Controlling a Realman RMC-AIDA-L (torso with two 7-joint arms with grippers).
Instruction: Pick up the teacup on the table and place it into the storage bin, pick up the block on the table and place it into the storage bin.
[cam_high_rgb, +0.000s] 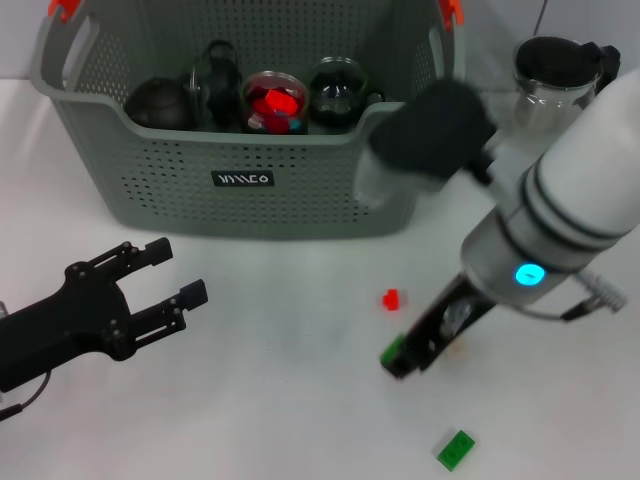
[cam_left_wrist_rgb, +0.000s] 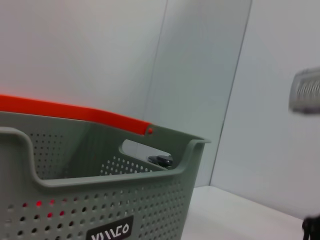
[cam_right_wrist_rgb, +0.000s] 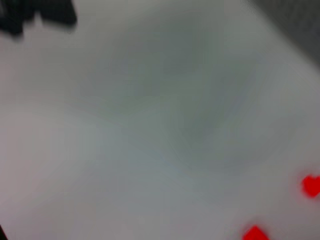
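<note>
The small red plastic block (cam_high_rgb: 391, 298) lies on the white table (cam_high_rgb: 280, 400), in front of the large grey perforated plastic storage bin (cam_high_rgb: 300, 190) and toward that bin's right front corner. A flat green plastic block (cam_high_rgb: 455, 449) sits well apart from it, close to the table's near edge on my right.

My right gripper (cam_high_rgb: 395, 358) hangs low over the table just on the near side of the red block, its tip a little above the surface. Something green shows at that tip, so I judge it may be clamped on a green piece, but I cannot tell for certain how its jaws stand. From that tip the red block lies a short way toward the bin. The block is too small to show a long axis. In my right wrist view two red blurs appear at one corner over bare table, which fits the block being close by.

My left gripper (cam_high_rgb: 170, 275) hovers over the table's left part with its black fingers spread, well apart from both blocks. So my right arm is plainly the nearer one.

Inside the bin I see dark round vessels and a glass cup with red pieces in it (cam_high_rgb: 273, 103).
</note>
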